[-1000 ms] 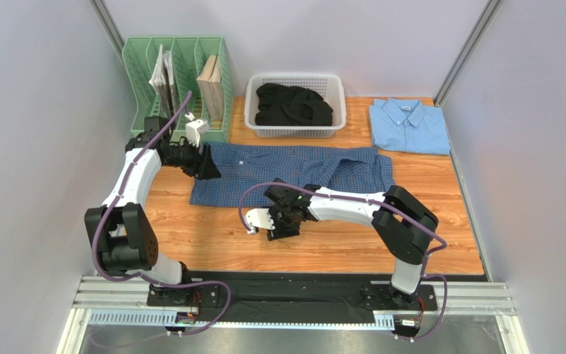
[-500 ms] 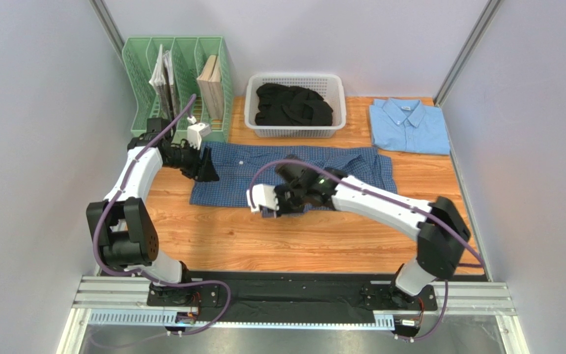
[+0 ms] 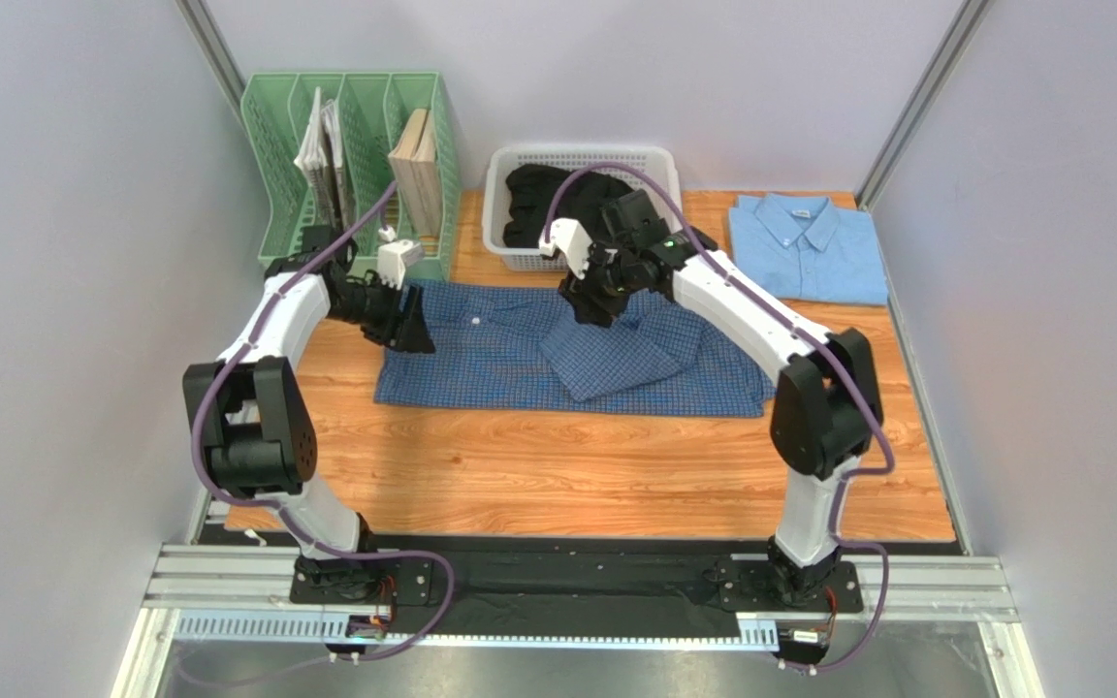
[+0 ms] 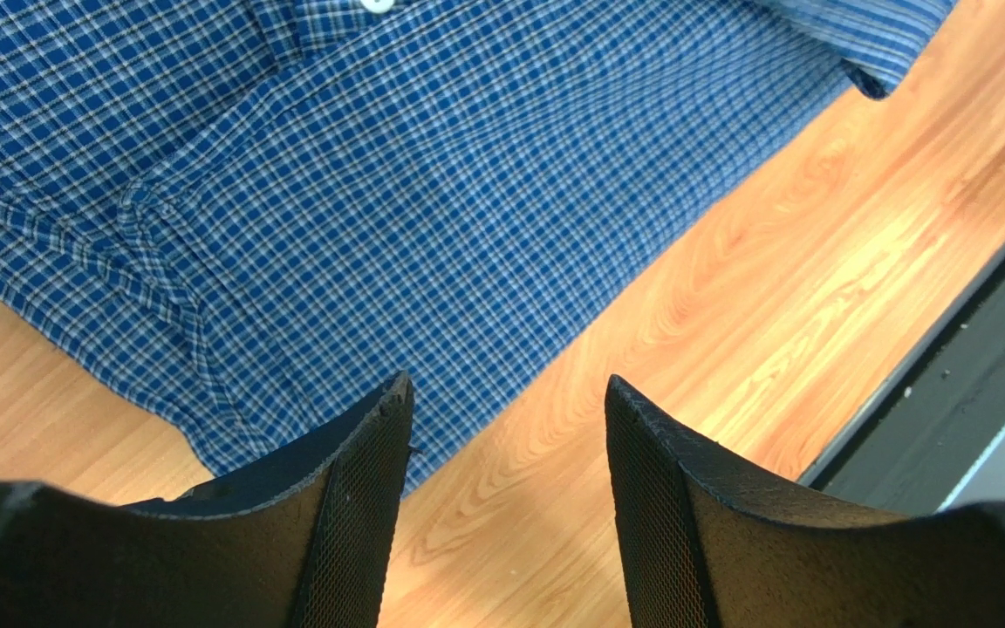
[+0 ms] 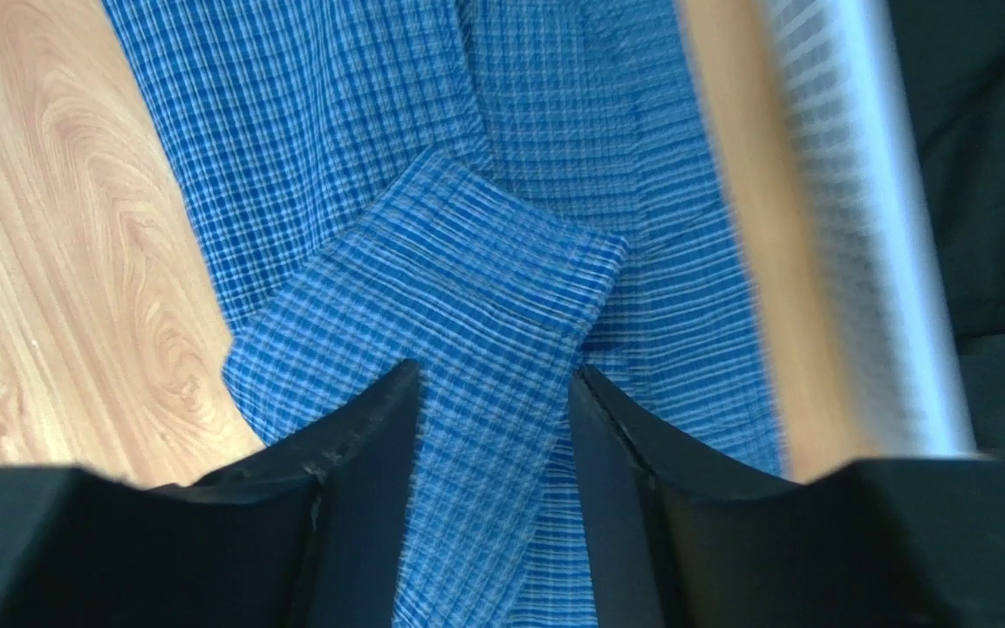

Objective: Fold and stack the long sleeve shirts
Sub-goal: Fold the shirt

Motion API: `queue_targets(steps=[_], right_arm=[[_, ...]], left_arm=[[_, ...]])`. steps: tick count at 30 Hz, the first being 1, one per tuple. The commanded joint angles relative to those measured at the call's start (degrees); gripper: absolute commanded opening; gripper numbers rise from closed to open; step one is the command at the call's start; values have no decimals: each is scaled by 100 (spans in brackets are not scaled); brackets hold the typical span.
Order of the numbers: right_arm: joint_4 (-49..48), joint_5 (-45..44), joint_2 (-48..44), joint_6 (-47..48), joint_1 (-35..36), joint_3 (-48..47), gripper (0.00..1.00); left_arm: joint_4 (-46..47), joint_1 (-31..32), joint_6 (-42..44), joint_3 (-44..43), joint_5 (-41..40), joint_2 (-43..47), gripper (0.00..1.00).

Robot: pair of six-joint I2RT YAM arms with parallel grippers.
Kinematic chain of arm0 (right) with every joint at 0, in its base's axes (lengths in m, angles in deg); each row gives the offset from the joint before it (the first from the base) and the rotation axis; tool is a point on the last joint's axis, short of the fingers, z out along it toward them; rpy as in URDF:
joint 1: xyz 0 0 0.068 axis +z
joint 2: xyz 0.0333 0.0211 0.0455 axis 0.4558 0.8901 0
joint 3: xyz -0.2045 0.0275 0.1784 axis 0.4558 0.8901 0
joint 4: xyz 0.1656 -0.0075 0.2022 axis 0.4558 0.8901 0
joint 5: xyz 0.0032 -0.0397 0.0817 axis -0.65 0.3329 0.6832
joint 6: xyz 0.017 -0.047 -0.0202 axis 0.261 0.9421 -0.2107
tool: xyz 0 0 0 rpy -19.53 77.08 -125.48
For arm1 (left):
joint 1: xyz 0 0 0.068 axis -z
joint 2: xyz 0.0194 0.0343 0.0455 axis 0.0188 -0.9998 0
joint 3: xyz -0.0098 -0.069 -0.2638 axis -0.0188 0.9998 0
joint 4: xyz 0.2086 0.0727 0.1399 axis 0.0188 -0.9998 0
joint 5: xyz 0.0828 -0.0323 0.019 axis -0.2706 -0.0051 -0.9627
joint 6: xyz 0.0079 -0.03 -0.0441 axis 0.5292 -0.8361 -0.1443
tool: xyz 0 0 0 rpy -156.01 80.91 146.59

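Lying spread across the middle of the overhead frame, the dark blue fine-checked button-up shirt was only partly folded. One checked sleeve lay doubled slantwise over its body, and its left end was flat and unfolded. The plain light blue collared shirt sat neatly folded in the upper right of that frame, well apart from the dark one.

I judged the step in hand to be the sleeve fold on the dark shirt, with the body folds and the stacking not yet done. The next move, as I read it, called for bringing in the left side without dragging the laid sleeve askew.

My right gripper hung over the shirt's upper edge, just in front of the white plastic basket of dark clothes. In the wrist view its jaws stood partly apart with the sleeve's end running into the gap. I could not tell whether they pinched the cloth or merely hovered over it. That arm arched far forward from the lower right, elbow high.

My left gripper sat at the shirt's left end, near the green slotted file rack. Its jaws were spread with nothing between them, above the shirt's edge and the bare wooden table. Its forearm ran up the left side.
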Motion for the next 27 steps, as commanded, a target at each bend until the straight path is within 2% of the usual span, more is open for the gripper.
queue_targets(steps=[1,4,7,11,14,21,27], right_arm=[[661,150,91,-646,-407,-289,54],[838,196,-548,-560,-1144,483,56],[864,-243,-981,-306,-1716,1327,54],[575,-1060,-747,248,-2086,2162,45],[155,-1544,-447,407,-2244,2663,41],[-76,-1949,-446,635,-2359,3587,41],[134,-1976,-1367,960,-2359,4386,43]], left_arm=[[-122,297,53,-368,-648,-325,62],[-307,411,133,-552,-1001,-729,61],[-509,464,177,-816,-1291,-1203,60],[-668,534,317,-1019,-1775,-1783,58],[-765,534,441,-1019,-2013,-1951,56],[-713,534,730,-239,-2470,-1636,53],[-756,534,924,727,-2664,-951,52]])
